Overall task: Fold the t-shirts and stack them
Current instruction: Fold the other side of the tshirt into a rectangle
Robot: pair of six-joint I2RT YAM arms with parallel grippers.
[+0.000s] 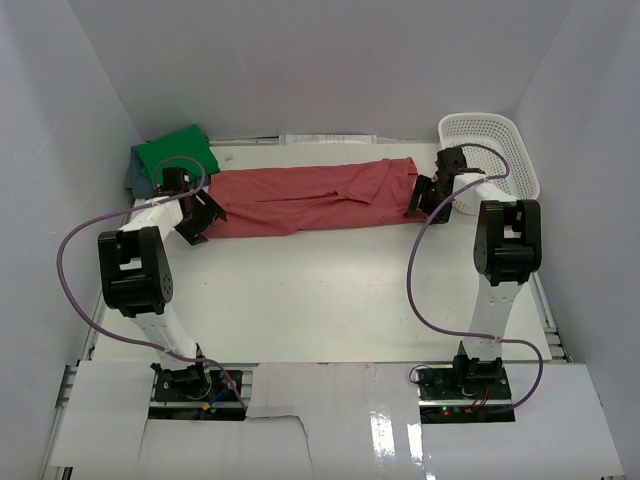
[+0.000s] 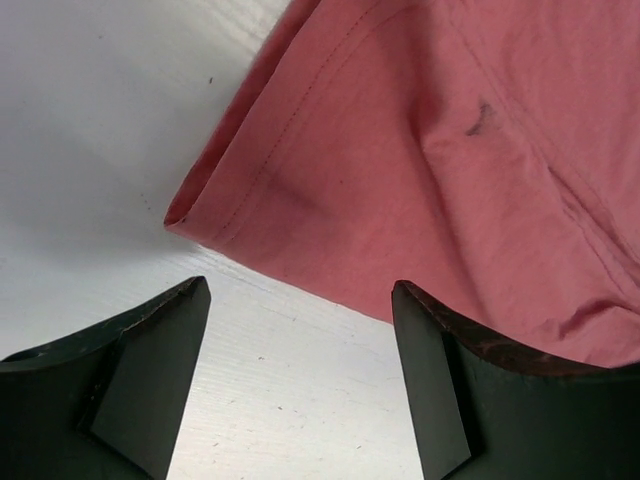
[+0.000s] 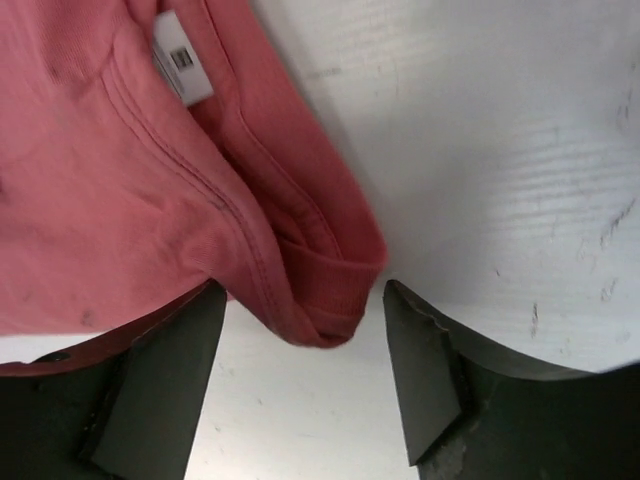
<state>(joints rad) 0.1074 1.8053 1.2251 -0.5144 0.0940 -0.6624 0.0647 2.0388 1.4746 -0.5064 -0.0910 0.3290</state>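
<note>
1. There's the red t-shirt (image 1: 315, 198), drawn out into a long band across the upper middle of the overhead view. Its long axis runs left to right on the table (image 1: 320, 310).
2. Upper left corner: the green t-shirt (image 1: 178, 152) lies on top of the blue-grey t-shirt (image 1: 133, 180), a small pile just past the red one's left end. The white basket (image 1: 495, 140) sits at upper right.
3. The left gripper (image 1: 203, 218) is at the band's left end. In its wrist view the fingers (image 2: 140, 380) stand wide apart with the red cloth's edge just reaching between them. The stitched hem lies just ahead of the tips, filling the top and right of that frame.
4. The right gripper (image 1: 420, 198) is at the opposite end, beside the basket. Its fingers (image 3: 150, 390) are wide as well, and the rolled collar fold pokes down between the tips. The white label (image 3: 183, 58) shows at upper left. Nothing looks pinched yet.
5. My read: each arm has its own end of the long axis. The right straddles cloth and seems ready to close. The left looks to need a short push forward to get the hem between its pads.
</note>
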